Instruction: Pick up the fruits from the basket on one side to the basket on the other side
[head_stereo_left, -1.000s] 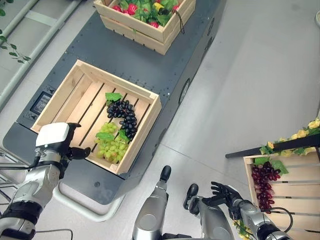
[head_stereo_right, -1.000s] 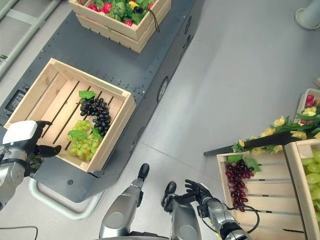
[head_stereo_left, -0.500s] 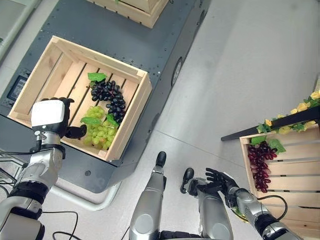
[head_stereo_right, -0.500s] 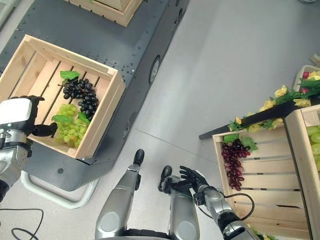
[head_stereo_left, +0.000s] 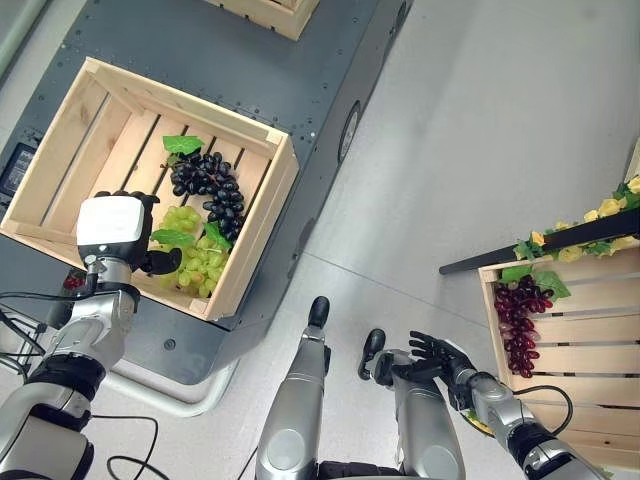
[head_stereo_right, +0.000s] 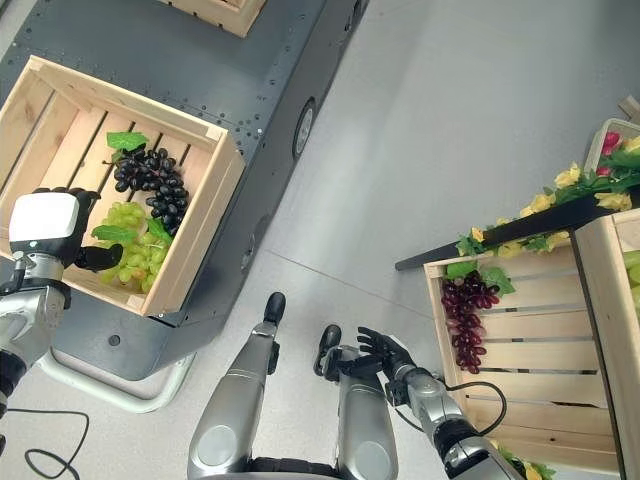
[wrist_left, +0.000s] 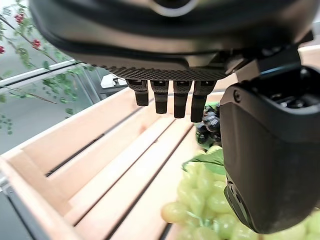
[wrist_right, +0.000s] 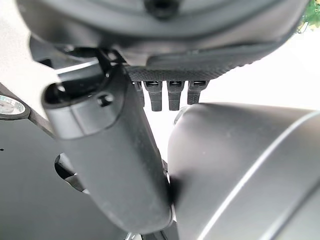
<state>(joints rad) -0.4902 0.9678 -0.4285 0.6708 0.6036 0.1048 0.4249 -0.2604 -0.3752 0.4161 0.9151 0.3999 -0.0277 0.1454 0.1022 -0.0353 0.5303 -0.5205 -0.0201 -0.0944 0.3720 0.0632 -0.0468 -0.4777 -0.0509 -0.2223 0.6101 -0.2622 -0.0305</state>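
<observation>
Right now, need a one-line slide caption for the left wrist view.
Open left hand poised over green grapes inside the wooden crate, dark grapes just beyond.

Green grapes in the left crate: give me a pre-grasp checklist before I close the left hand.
1. Left hand over the left crate: ok.
2. Left hand open, fingers straight: ok.
3. Thumb beside the green grapes: ok.
4. Fingers around the bunch: not ok, nothing held.
5. Black grapes clear of the grasp: cannot tell, they lie against the green bunch.
6. Right hand open, idle, low near the right crate holding red grapes: ok.
</observation>
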